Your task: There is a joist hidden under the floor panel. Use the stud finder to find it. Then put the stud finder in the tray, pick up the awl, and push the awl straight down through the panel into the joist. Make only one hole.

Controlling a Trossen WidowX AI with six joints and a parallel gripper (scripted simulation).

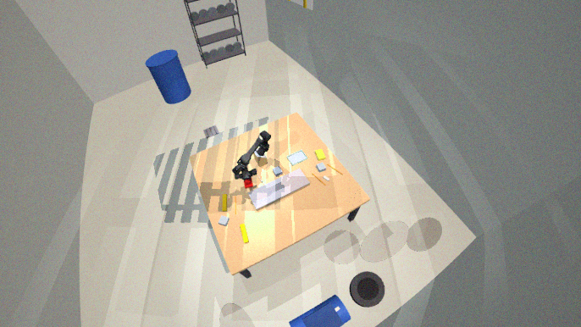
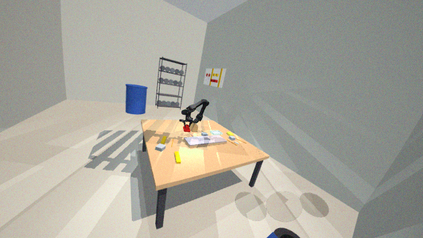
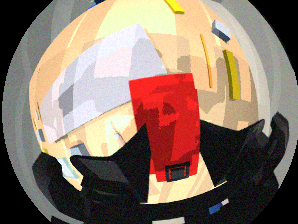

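Observation:
My gripper (image 1: pixel 247 181) (image 2: pixel 186 127) (image 3: pixel 169 123) is shut on the red stud finder (image 1: pixel 248 184) (image 2: pixel 186 129) (image 3: pixel 166 123), held in the air above the table near the left end of the panel. The pale floor panel (image 1: pixel 301 180) (image 2: pixel 217 140) (image 3: pixel 100 72) lies flat in the middle of the table. The light blue tray (image 1: pixel 296 157) (image 2: pixel 216 132) sits behind the panel. Two thin orange rods (image 1: pixel 318 179) (image 1: pixel 334 169) lie right of the panel; I cannot tell which one is the awl.
Small grey blocks (image 1: pixel 277 170) (image 1: pixel 321 167) (image 1: pixel 224 220) and yellow bars (image 1: pixel 320 154) (image 1: pixel 224 202) (image 1: pixel 244 233) are scattered on the wooden table (image 1: pixel 322 212). A blue barrel (image 1: pixel 168 76) and a shelf rack (image 1: pixel 216 31) stand far off on the floor.

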